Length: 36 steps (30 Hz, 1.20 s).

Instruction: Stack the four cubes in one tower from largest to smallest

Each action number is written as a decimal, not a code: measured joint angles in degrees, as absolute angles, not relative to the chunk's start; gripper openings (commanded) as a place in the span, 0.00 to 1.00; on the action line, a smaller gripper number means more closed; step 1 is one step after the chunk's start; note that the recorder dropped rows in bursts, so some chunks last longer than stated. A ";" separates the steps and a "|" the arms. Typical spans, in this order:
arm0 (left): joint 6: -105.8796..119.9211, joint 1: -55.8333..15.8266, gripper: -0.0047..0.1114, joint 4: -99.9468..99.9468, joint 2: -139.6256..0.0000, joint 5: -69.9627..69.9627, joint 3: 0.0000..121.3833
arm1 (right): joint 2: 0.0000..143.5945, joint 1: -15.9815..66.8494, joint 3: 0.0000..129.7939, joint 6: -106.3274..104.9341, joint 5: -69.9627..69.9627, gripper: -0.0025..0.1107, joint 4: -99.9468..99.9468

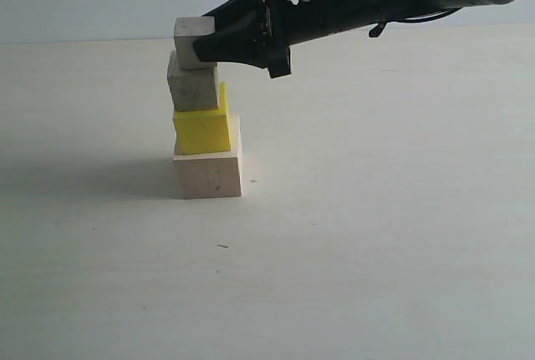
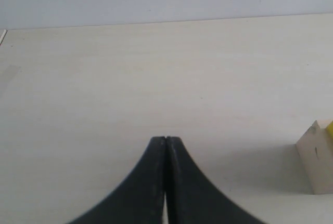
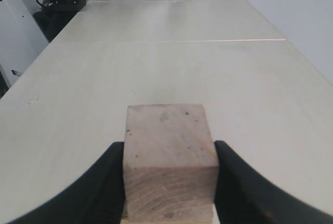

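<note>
Four cubes stand as one tower (image 1: 205, 109) on the pale table (image 1: 376, 210), with the right gripper (image 1: 206, 43) clamped on the top one.

The large bare-wood cube (image 1: 209, 168) is at the bottom, then the bright yellow cube (image 1: 203, 129), the medium wood cube (image 1: 192, 86) and the small wood cube (image 1: 189, 41). They are unevenly lined up: the medium cube sits off to the left of the yellow one. The exterior view alone shows the whole column, with the black arm reaching in from the right. The right wrist view shows the small cube's speckled top and end grain, with a black finger (image 3: 104, 182) pressed against each side. The left wrist view catches only a corner of the large cube and a yellow sliver. It shows the left gripper (image 2: 165, 142) well apart from the tower, jaws closed together and empty.
</note>
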State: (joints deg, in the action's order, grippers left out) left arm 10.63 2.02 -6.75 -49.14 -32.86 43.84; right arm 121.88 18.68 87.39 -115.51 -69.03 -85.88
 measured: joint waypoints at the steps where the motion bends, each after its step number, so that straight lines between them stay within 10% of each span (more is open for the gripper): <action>1: 10.63 2.02 0.04 -6.75 -49.14 -32.86 43.84 | 121.46 18.68 87.39 -115.51 -69.03 0.06 -85.88; 36: 10.76 2.02 0.04 -6.75 -49.14 -32.86 43.84 | 119.15 21.25 87.39 -115.51 -66.96 0.02 -83.74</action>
State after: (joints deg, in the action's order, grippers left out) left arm 10.76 2.02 -6.75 -49.14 -32.86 43.84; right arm 119.15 21.25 87.39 -115.51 -66.96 -83.74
